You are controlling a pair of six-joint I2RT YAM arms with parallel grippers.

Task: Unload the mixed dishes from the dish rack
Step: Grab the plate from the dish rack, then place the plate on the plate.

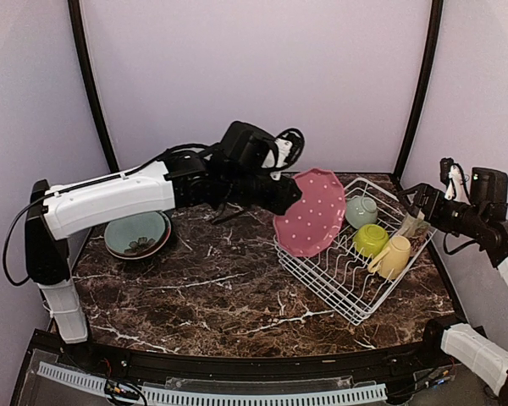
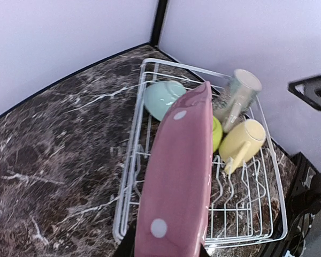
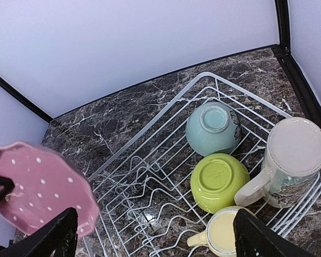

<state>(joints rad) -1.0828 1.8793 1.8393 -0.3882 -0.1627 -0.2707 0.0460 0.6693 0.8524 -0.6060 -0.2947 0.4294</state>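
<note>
Left gripper pinched the rim of a maroon-pink, white-dotted round plate, holding it tilted over the left end of the white wire dish rack. Inside lay a yellow mug, a lime-green bowl and a pale mint bowl. The right gripper hovered beside the rack's far right corner, spread wide and empty.

Table: dark brown marble-look top, white veins, black rim along near edge. Dish rack: white wire, stands directly on tabletop, right side, turned at angle to table edges. Stack of plates: well left of dish rack, flat on marble. Grey-green plate uppermost, dark motif inside. Red plate under it, only rim showing.
</note>
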